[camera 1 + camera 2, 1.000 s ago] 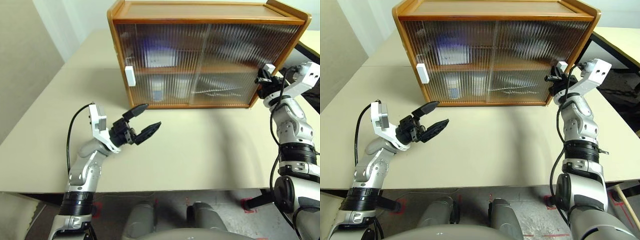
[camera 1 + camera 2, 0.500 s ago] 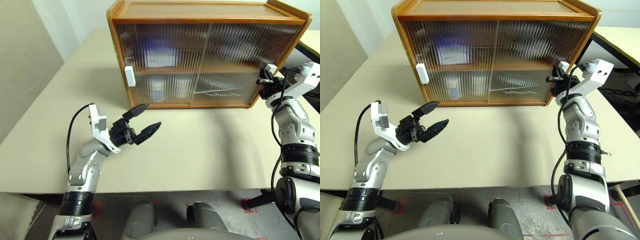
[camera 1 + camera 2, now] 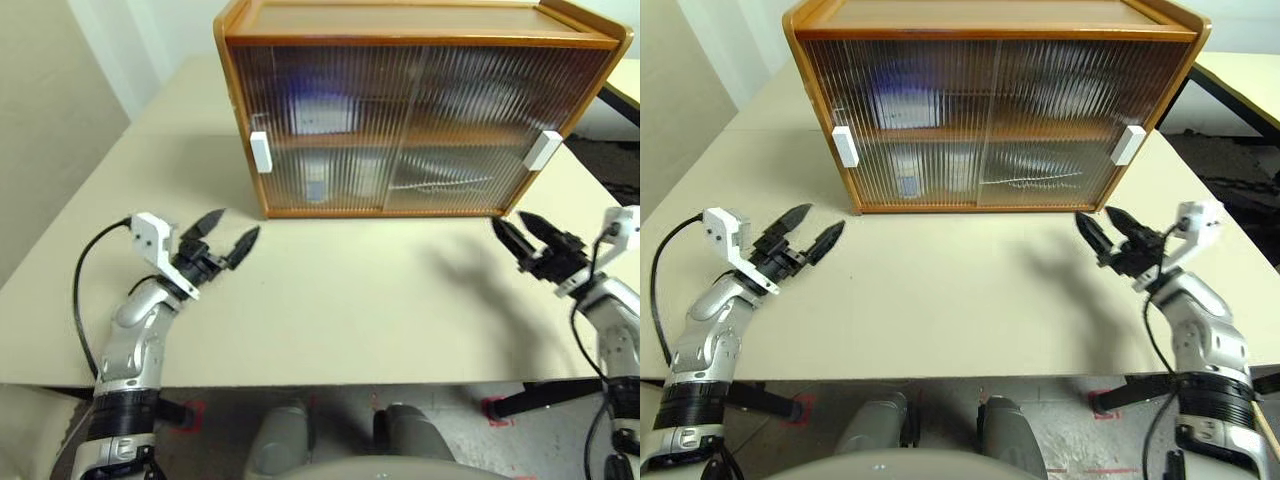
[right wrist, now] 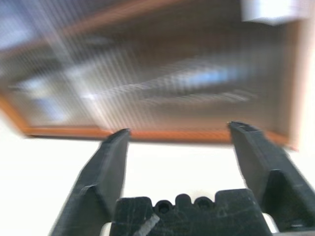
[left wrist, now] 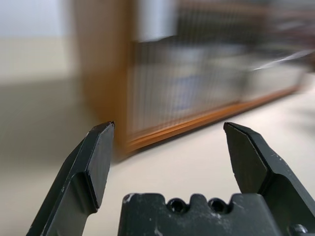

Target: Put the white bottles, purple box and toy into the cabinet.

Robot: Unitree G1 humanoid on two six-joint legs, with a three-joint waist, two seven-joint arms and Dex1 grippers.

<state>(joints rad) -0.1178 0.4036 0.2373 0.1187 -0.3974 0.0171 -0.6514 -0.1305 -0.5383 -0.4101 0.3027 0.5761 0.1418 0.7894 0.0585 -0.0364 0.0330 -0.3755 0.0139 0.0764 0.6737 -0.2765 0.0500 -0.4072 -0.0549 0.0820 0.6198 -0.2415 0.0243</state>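
So both sliding doors on the cabinet (image 3: 990, 110) are pulled shut, white handles (image 3: 845, 146) sitting out at the two outer edges, which tells me the loading part looks done. Through the ribbed panels you can just make out a purple smear on the upper shelf, left half, most likely the purple box (image 3: 902, 105). Below it on the lower shelf there's a pale blob with a bluish mark (image 3: 906, 178), could be one of the white bottles, but the ribbing blurs it too much to say for sure. The toy and the other bottle I honestly can't pick out behind the doors.

Left gripper (image 3: 807, 232) hangs over the tabletop (image 3: 940, 290) in front of the cabinet's left corner, fingers spread apart and holding nothing. Right gripper (image 3: 1109, 234) mirrors it off the right corner, fingers also apart, empty, well clear of the right handle (image 3: 1128, 144).

My read: both arms are parked low and off the doors because there's nothing left on the table to grab. Looks like a finished job or very close to it.
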